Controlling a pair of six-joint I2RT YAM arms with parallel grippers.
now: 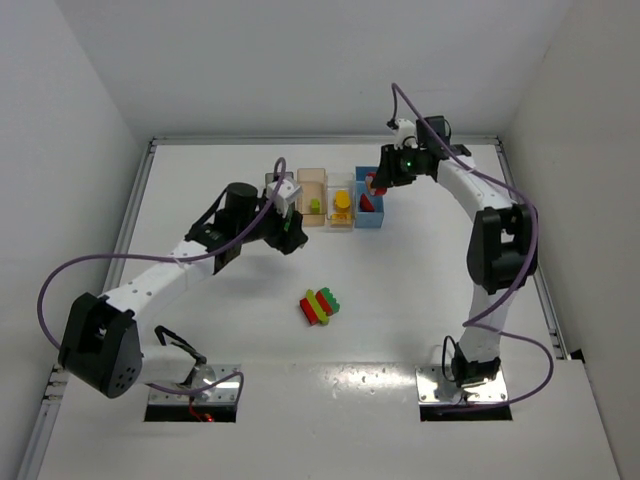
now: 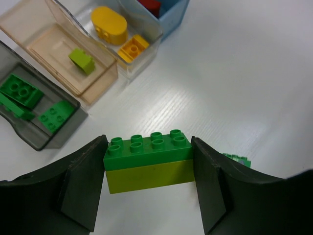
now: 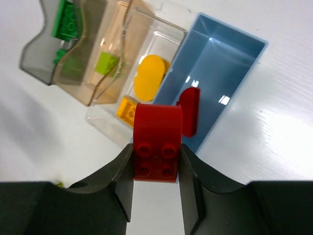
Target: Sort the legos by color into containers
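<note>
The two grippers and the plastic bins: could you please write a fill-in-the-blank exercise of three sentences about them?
1. The studded plastic brick in the right gripper is ____ in colour.
2. The left gripper is shut on a stack of ____ bricks, dark green over lime green.
3. The oval yellow piece lies in the ____ plastic bin.

Missing words: red; two; clear.

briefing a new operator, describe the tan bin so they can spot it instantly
On the far side of the table, four bins stand in a row. The tan bin is second from the left, between the dark grey bin and the clear bin. Only it holds a single lime green brick.
</note>
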